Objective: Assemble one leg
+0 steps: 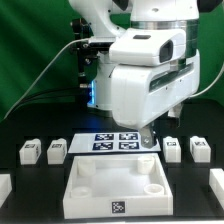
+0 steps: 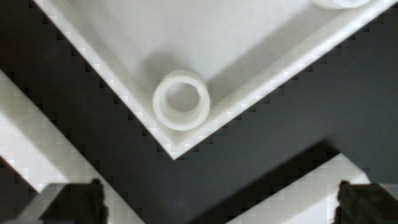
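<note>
Several small white legs with black-and-white tags stand on the black table: two at the exterior view's left [image 1: 30, 151] [image 1: 57, 150] and two at its right [image 1: 172, 146] [image 1: 199, 149]. The large white square tray-like piece [image 1: 82, 188] lies in front. My gripper [image 1: 150, 136] hangs near its front right corner, well in front of the legs at the right. In the wrist view a tray corner with a round socket [image 2: 183, 100] lies below. The dark fingertips [image 2: 71, 202] stand wide apart. The gripper [image 2: 221, 205] is open and empty. No leg shows in the wrist view.
The marker board [image 1: 117, 142] lies flat just behind the tray, under the arm. More white parts sit at the table's edges, at the exterior view's left [image 1: 4, 185] and right [image 1: 217, 183]. A green curtain hangs behind the arm.
</note>
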{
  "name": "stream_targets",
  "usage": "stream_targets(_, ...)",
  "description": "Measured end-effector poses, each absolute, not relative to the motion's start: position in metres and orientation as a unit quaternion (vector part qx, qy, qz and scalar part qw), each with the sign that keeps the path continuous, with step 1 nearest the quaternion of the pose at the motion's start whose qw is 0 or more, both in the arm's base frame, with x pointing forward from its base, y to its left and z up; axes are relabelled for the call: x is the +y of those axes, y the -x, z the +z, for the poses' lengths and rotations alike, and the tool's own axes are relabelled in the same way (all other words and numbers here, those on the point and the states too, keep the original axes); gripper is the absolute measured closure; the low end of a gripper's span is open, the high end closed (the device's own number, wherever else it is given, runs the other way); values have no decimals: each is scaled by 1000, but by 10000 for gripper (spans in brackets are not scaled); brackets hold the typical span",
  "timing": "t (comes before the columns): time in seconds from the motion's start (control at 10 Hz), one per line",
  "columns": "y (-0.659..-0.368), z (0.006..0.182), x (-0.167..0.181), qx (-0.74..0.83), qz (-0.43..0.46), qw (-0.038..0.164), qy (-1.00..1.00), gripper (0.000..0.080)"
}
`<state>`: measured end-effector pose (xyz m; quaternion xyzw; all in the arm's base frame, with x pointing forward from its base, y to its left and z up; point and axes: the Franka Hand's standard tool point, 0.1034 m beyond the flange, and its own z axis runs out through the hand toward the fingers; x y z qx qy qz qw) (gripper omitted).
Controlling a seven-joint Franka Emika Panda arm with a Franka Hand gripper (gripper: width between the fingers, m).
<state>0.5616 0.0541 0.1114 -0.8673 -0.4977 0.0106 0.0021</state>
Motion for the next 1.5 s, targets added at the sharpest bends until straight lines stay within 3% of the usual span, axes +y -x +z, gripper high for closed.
stream_targets(0.2,-505,99,37,-631,4,-1,776,150)
stream_targets(0.4,-468,76,16,-712,3,3,702,150)
stream_targets(0.6,-453,50,-5,-740,2,12,672,150)
stream_targets(0.9,-446,21,-8,-716,11,29,697,150)
stream_targets(1.3,-444,14,-11,-710,15,33,704,150)
stream_targets(1.5,-444,14,-11,-710,15,33,704,423)
